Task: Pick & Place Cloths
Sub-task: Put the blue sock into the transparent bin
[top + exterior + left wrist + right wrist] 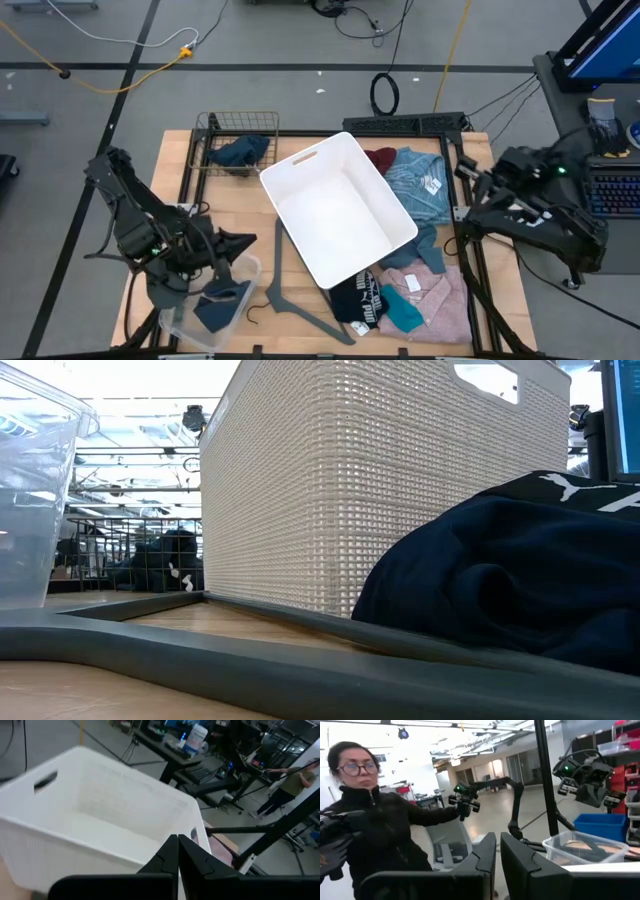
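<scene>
The left gripper point(248, 240) sits at 9 o'clock of the white basket point(340, 205), jaws clenched, grasping nothing. The right gripper point(462, 170) waits at 3 o'clock, jaws clenched and empty. 1 navy cloth point(222, 308) lies in the clear bin point(175, 325) at 7 o'clock; the pink shirt point(440, 300) lies at 5 o'clock.

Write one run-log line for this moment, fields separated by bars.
left gripper: shut, empty, above clear bin | right gripper: shut, waiting at right edge | white basket: empty | navy cloth: in clear bin

Dark jointed arms, black grippers (seemingly matte)
</scene>
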